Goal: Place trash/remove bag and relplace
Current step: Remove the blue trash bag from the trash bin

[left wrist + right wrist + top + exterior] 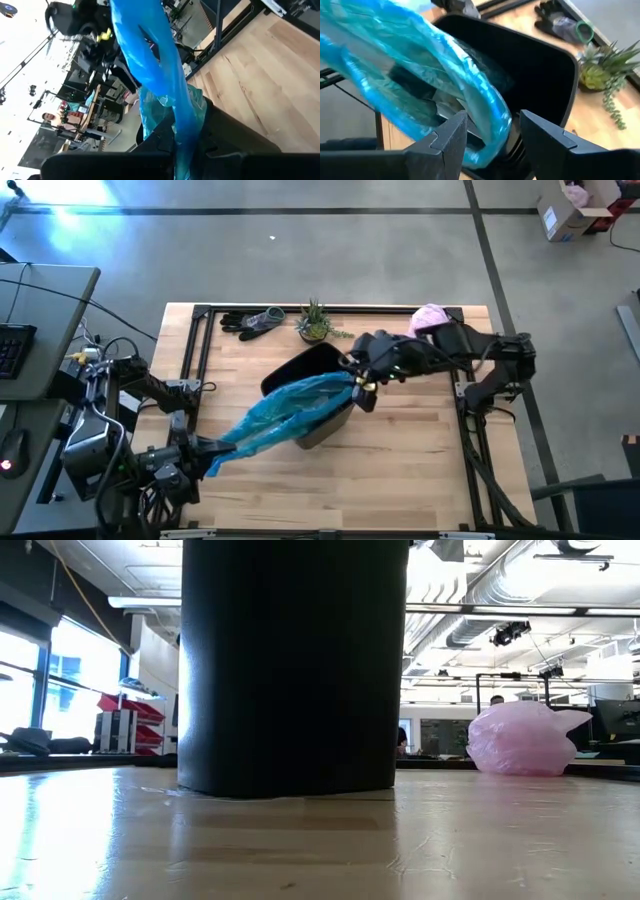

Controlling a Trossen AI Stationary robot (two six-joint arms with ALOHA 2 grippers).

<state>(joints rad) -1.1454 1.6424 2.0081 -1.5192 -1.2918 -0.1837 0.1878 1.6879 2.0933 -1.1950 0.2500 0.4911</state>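
- Right gripper (490, 132): over the rim of the black plastic bin (310, 370) in the middle of the table, two dark fingers (447, 137) apart, the rolled edge of the bag between them, not pinched as far as can be seen.
- Left gripper (205, 450): near the front left corner of the table, squeezed tight on the far end of the thin, wrinkly blue-green plastic bag (285, 408).
- Bag: stretched like a rope from the left gripper up to the bin rim, part of it draped over the bin mouth.
- Probably very light, soft and slippery; likely to tear if pulled hard.
- Best hold: the bunched rim or the twisted end, not the thin flat middle.
- Farther out: small green plant (314, 322), dark gloves (250, 321) and a pale pink plastic bag (430, 316) along the back edge of the wooden table (420, 470).
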